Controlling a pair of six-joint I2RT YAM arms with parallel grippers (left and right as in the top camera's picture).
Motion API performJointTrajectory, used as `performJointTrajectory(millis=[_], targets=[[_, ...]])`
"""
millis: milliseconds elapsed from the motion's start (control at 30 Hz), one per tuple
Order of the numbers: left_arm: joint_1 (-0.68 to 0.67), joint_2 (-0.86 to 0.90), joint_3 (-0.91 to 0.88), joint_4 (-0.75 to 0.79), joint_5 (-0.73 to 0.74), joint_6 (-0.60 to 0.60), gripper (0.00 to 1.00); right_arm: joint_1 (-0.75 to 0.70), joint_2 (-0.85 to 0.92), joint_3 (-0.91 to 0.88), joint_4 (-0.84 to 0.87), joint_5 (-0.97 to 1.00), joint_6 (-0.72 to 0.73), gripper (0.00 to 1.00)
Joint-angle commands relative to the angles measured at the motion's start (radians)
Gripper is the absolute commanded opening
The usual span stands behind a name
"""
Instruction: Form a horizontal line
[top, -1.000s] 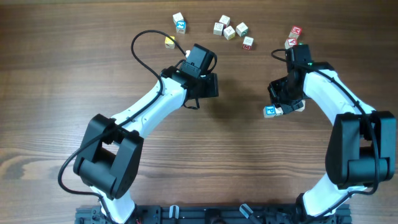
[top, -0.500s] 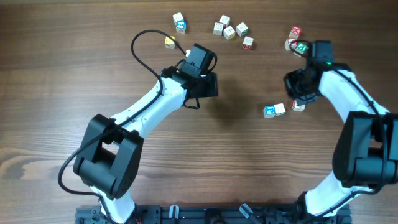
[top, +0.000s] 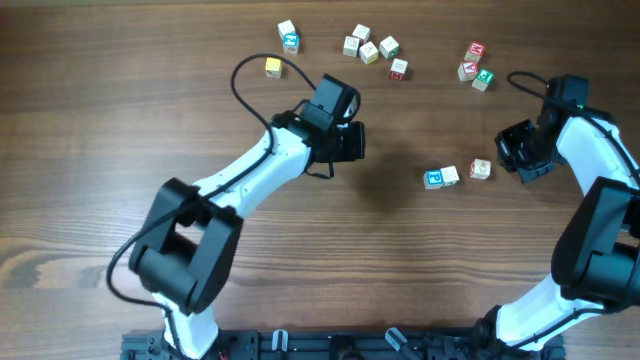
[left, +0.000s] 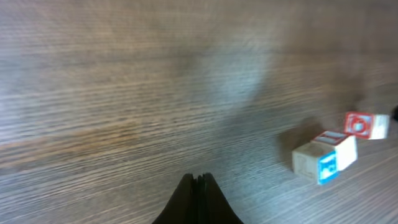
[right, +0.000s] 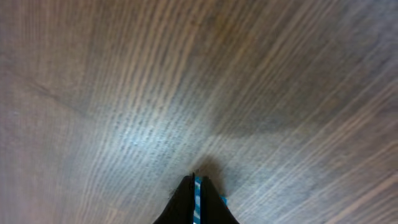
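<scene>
The horizontal line lies right of centre on the table: a blue-faced cube touching a pale cream cube. A cube with a red mark sits just right of them with a small gap. My left gripper hovers to their left, shut and empty. The left wrist view shows its closed tips, with the blue-faced pair and the red-marked cube ahead to the right. My right gripper is right of the row, apart from it, shut with a blue-marked cube right at its tips.
Loose cubes lie along the far side: a yellow one, a pair, a cluster of several and a red and green group. The left arm's black cable loops near the yellow cube.
My right gripper has drawn back to the right, leaving the red-marked cube beside the row. My left gripper has shut and shifted slightly right.
</scene>
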Motion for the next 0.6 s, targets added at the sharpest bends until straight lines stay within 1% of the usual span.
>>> performJointTrajectory(millis=[0,67,267,367,400,467,567], targets=[[0.0,0.095,0.002,0.005,0.019,0.002,0.04,0.003,0.02,0.006,-0.005,0.058,-0.02,0.07],[0.0,0.124,0.002,0.004,0.021,0.001,0.04,0.003,0.021,-0.002,-0.004,0.06,-0.019,0.07],[0.0,0.124,0.002,0.026,0.078,0.001,0.04,0.003,0.021,-0.017,-0.008,0.059,-0.021,0.08],[0.0,0.124,0.002,0.028,0.084,0.001,0.05,0.018,0.021,-0.018,-0.014,0.004,-0.106,0.06],[0.0,0.124,0.002,0.027,0.085,0.001,0.06,0.024,0.021,-0.018,-0.013,-0.015,-0.13,0.06],[0.0,0.124,0.002,0.027,0.087,0.001,0.08,0.037,0.021,-0.018,-0.014,-0.02,-0.152,0.06],[0.002,0.124,0.002,0.026,0.086,0.002,0.08,0.065,0.021,-0.018,-0.018,-0.019,-0.18,0.06]])
